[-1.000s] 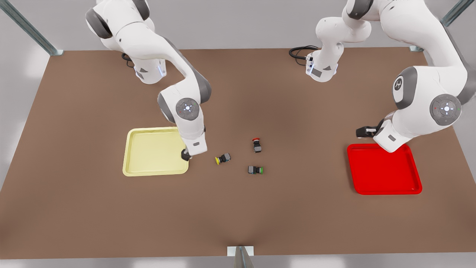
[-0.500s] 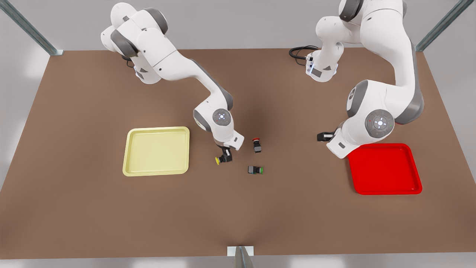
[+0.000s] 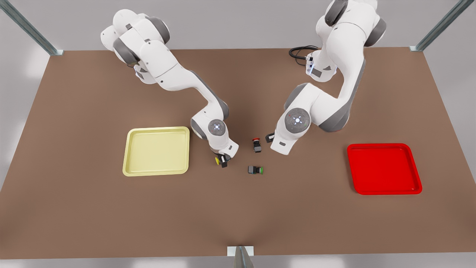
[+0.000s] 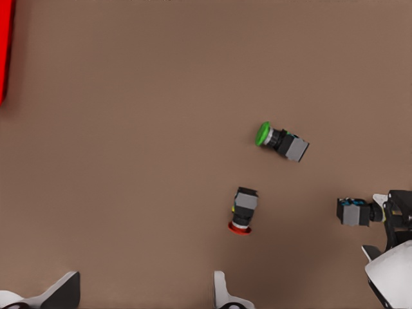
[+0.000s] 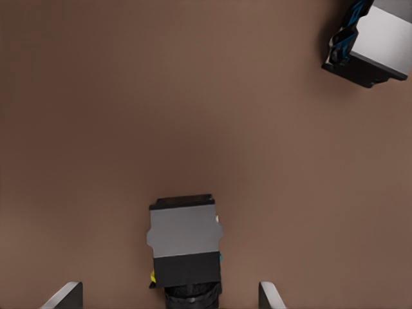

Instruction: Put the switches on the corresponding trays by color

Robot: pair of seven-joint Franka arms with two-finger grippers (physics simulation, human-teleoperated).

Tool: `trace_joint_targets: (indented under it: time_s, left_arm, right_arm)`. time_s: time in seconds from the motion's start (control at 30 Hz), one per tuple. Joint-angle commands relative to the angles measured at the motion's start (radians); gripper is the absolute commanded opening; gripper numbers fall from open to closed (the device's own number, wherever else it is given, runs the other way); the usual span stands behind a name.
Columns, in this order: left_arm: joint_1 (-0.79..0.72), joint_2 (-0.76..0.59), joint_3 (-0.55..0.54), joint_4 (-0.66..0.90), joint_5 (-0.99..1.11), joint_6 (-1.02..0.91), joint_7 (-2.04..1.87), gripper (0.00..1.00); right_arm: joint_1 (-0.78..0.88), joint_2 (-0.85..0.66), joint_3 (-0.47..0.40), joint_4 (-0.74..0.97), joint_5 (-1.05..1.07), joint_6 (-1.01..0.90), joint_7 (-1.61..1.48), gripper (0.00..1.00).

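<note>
The yellow switch (image 3: 217, 160) lies on its side on the table, and my right gripper (image 3: 223, 161) is lowered over it. In the right wrist view its body (image 5: 183, 241) sits between the open fingertips (image 5: 67, 295) without touching them. The red switch (image 3: 256, 145) and the green switch (image 3: 255, 170) rest loose near the table's centre. My left gripper (image 4: 143, 297) hangs open beside the red switch (image 4: 244, 209), on the front view's right of it, gripping nothing. The green switch (image 4: 282, 140) lies farther off. The yellow tray (image 3: 156, 150) and the red tray (image 3: 385, 169) hold nothing.
The brown table (image 3: 93, 208) has wide bare room in front. A black cable (image 3: 299, 52) coils by the far arm base. A second switch's grey body (image 5: 370, 42) lies near the right gripper. The red tray's rim (image 4: 5, 51) edges the left wrist view.
The right gripper went from the yellow tray's corner to the yellow switch and lowered over it. The left arm swung from the red tray to beside the red switch. No switch moved.
</note>
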Motion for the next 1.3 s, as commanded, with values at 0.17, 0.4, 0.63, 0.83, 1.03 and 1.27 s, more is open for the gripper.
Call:
trace_joint_targets:
  time_s: [0.17, 0.4, 0.63, 0.83, 1.03, 1.27]
  left_arm:
    - [-0.118, 0.132, 0.003, 0.187, 0.046, -0.012, -0.253, 1.0]
    - [-0.121, 0.137, 0.003, 0.16, 0.046, -0.001, -0.265, 1.0]
    - [-0.122, 0.141, 0.003, -0.006, 0.081, 0.162, -0.273, 1.0]
    - [-0.122, 0.158, 0.003, -0.169, 0.111, 0.367, -0.277, 1.0]
    - [-0.121, 0.172, 0.003, -0.209, 0.111, 0.435, -0.287, 1.0]
    - [-0.116, 0.169, 0.003, -0.209, 0.111, 0.436, -0.287, 1.0]
  right_arm:
    - [0.0, 0.018, -0.012, 0.021, 0.002, 0.012, 0.002, 1.0]
    - [0.018, 0.066, -0.019, 0.083, 0.003, 0.011, 0.008, 1.0]
    - [0.032, 0.084, -0.019, 0.117, 0.005, 0.011, 0.008, 1.0]
    - [0.038, 0.095, -0.019, 0.118, 0.005, 0.011, 0.011, 0.86]
    - [0.038, 0.093, -0.019, 0.123, 0.003, 0.011, 0.011, 0.56]
    - [0.038, 0.093, -0.019, 0.129, 0.003, 0.009, 0.009, 0.54]
